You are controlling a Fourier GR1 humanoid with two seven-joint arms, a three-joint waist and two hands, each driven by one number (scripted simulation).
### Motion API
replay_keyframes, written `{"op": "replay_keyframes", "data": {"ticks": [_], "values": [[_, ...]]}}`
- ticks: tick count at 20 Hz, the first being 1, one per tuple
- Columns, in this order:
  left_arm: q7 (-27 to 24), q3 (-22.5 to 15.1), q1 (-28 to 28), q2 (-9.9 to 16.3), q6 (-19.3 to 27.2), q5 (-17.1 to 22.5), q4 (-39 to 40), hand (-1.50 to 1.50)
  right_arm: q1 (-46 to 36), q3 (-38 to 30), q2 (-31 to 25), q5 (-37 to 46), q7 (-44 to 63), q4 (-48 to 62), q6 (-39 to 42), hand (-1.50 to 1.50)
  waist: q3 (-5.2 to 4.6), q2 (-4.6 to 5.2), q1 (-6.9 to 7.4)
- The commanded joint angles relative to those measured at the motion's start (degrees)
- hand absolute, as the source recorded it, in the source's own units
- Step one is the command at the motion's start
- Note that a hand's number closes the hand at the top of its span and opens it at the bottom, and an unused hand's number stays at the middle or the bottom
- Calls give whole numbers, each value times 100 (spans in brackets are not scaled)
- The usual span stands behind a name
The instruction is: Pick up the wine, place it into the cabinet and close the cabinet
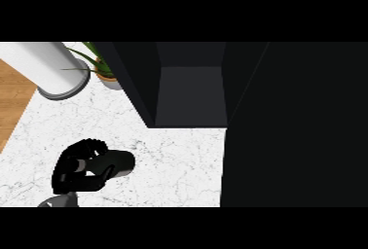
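- Left hand (78, 168) curled round the wine (119, 164), gripped for the lift off the counter (173, 160).
- Cabinet (188, 92) stands open ahead, so you can load directly.
- Right hand not visible.

Counter (179, 160) white w/ grey veins; cabinet (191, 92) black; left hand (75, 170) black; plant (97, 61) green.

The left hand (79, 168) is curled round a dark object (120, 163), of which only a part is shown; whether it is the wine cannot be told. The forearm (57, 201) is cut off at the lower edge. The white cylinder (50, 65) and the plant (101, 63) are cut off at the top. The cabinet's (191, 92) right side is lost in black.
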Motion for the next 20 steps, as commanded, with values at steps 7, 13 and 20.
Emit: {"op": "replay_keyframes", "data": {"ticks": [7,13,20], "values": [[-618,-31,760,-265,977,-478,-858,150,347,-41,15,-463,302,-910,26,-150,-30,39,-22],[267,-253,1198,-482,956,-89,-2488,150,111,41,6,-369,515,-904,-139,-150,-27,26,11],[1657,-782,1459,-648,914,271,-4011,150,198,128,147,-156,117,-543,-44,-150,-25,32,11]]}}
